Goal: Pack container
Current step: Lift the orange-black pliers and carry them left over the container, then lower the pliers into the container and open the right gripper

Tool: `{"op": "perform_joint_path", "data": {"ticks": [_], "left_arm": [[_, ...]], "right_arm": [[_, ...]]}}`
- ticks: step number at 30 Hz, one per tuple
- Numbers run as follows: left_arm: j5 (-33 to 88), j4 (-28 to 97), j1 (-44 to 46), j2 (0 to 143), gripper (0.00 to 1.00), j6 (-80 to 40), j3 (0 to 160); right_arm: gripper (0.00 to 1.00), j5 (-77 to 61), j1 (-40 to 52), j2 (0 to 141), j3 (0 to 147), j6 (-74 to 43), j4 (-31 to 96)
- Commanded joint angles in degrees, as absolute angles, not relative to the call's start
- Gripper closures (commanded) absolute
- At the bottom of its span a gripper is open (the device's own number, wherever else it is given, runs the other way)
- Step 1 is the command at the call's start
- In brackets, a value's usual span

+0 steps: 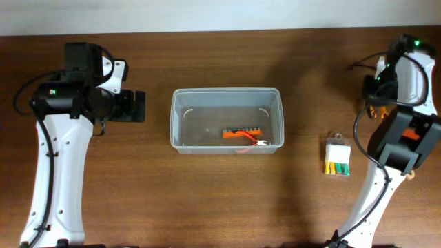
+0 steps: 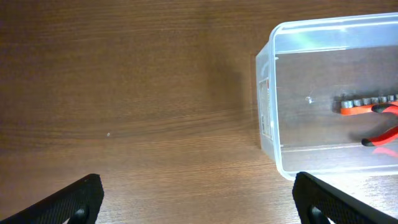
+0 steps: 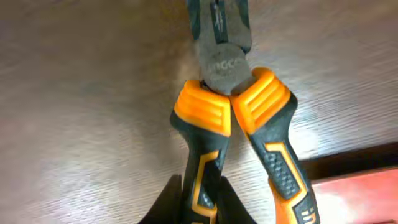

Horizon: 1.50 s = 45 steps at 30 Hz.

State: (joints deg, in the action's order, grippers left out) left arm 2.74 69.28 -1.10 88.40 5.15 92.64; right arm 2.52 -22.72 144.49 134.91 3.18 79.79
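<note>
The clear plastic container [image 1: 227, 91] stands at the table's middle, and its left end shows in the left wrist view [image 2: 273, 74]. Inside lie an orange rail of sockets [image 1: 241, 131] and red-handled pliers [image 1: 258, 142]. My left gripper [image 1: 138, 107] is open and empty over bare wood just left of the container [image 2: 199, 202]. My right gripper [image 3: 199, 199] is at the far right [image 1: 375, 103]. It is shut on one handle of orange-and-black pliers [image 3: 227, 106], whose jaws point away from it. I cannot tell whether the pliers touch the table.
A small clear case of yellow-green bits [image 1: 337, 157] lies on the table right of the container, in front of the right gripper. A red surface [image 3: 354, 199] shows at the lower right of the right wrist view.
</note>
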Motion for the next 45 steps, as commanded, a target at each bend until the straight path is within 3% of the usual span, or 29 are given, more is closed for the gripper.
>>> {"op": "perform_joint_path", "data": {"ticks": [1, 14, 34, 45], "left_arm": [[2.5, 69.3, -1.3, 88.4, 0.01, 5.3, 93.7], [2.5, 69.3, -1.3, 88.4, 0.01, 5.3, 93.7], [2.5, 69.3, -1.3, 88.4, 0.01, 5.3, 93.7], [2.5, 69.3, -1.3, 88.4, 0.01, 5.3, 93.7]], "right_arm": [[0.88, 3.2, -21.8, 144.0, 143.6, 2.9, 83.5], [0.87, 3.1, -9.6, 143.2, 165.0, 3.0, 97.3], [0.87, -2.0, 18.9, 135.2, 164.4, 10.7, 97.3], [0.87, -2.6, 27.2, 126.4, 143.5, 14.8, 97.3]]}}
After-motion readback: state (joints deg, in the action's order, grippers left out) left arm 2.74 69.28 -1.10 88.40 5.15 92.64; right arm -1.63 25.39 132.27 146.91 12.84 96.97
